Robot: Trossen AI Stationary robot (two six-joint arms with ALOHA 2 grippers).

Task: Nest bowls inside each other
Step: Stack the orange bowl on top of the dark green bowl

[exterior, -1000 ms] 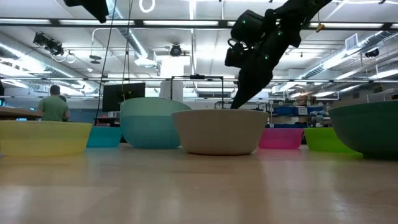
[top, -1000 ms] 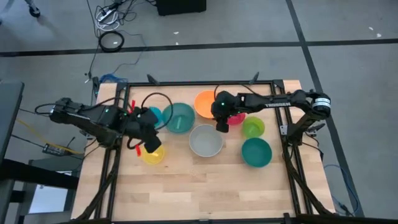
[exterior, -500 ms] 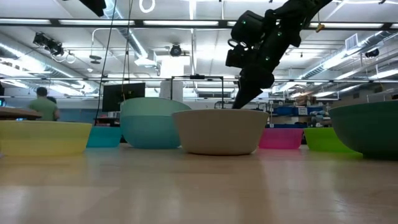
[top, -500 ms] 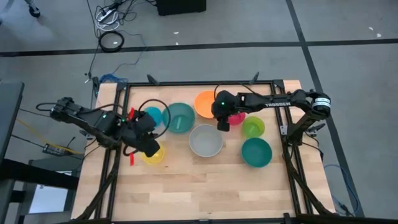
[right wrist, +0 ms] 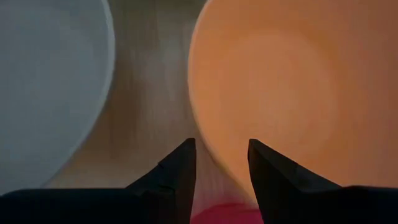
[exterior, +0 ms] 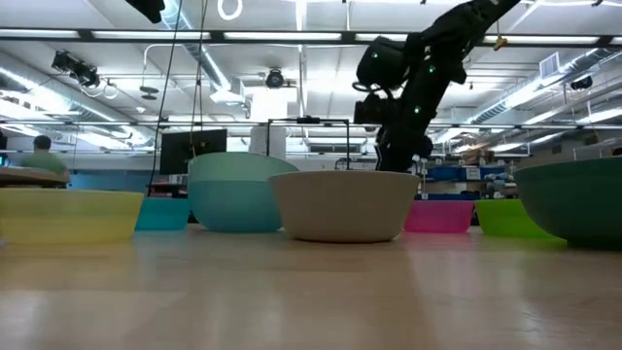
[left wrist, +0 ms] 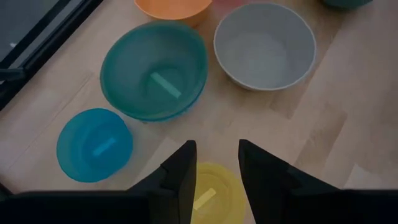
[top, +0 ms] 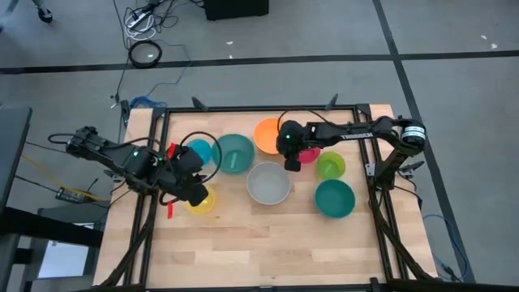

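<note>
Mostly undone: bowls sit spread across the table (top: pixel 268 235), w/ one pair apparently nested, a green bowl (left wrist: pixel 153 70) inside a light blue one per left wrist view. Cyan (top: pixel 197 151), yellow (top: pixel 200 201), grey-white (top: pixel 268 184), orange (top: pixel 267 134), pink (top: pixel 307 154), lime (top: pixel 330 166) and teal (top: pixel 334 199) bowls are single, near each other but apart. Left gripper (left wrist: pixel 214 168) hovers over yellow bowl, jaws parted, empty. Right gripper (right wrist: pixel 219 165) is low betw. orange and grey-white, by pink's rim, jaws parted, nothing held. Judged: approx. seven insertions left; no full stack yet.
</note>
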